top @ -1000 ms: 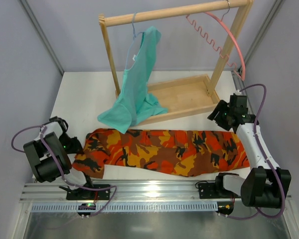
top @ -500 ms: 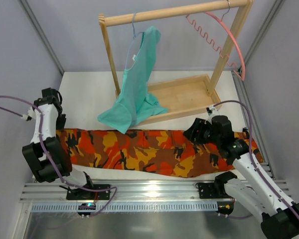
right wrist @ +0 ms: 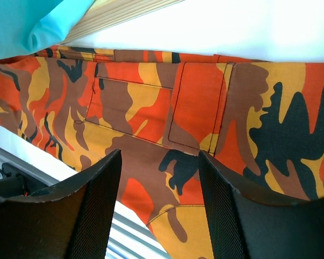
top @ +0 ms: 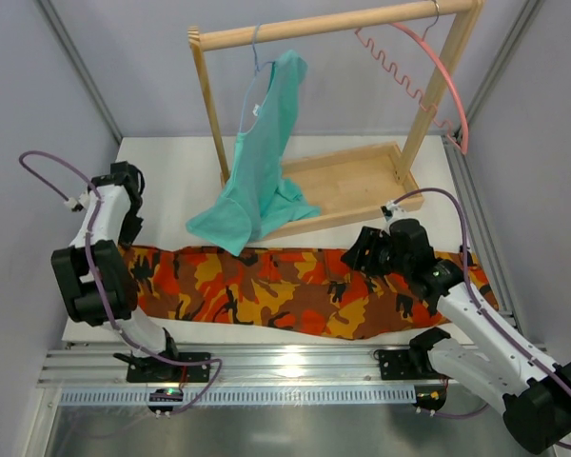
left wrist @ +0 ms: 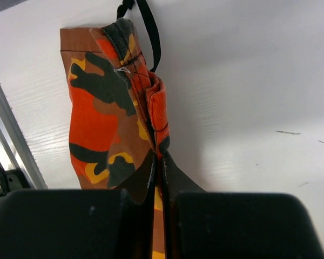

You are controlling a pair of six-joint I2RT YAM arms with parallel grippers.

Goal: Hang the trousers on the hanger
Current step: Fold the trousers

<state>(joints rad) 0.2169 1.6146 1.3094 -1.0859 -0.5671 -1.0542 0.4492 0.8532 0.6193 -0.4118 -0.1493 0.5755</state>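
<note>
Trousers (top: 295, 290) lie flat and lengthwise across the near part of the table (top: 171, 171), in front of the rack (top: 352, 181). They are spread at full length, which leaves both ends and the middle open to a grip from above.

Left gripper (left wrist: 161, 181) is closed on the left end of the trousers. In the wrist view its fingers pinch a folded cloth edge with no gap between them. A hold at the very end probably anchors the cloth so that it stays taut when lifted.

Right gripper (top: 362, 257) stands partly open and holds nothing. It is poised over the pocket area, right of mid-length. Its fingertips do not touch the cloth. This position suggests a second hold near the middle, so that the trousers can be carried between two points and draped over a bar.

Hanger (top: 444, 71) hangs by its hook from the right end of the rack's top rail, well apart from the trousers. It carries nothing, so the step in hand is the pick-up.

Teal garment (top: 262, 171) hangs to the left on the same rail. Its lower edge reaches the far side of the trousers and may snag during the lift.
</note>
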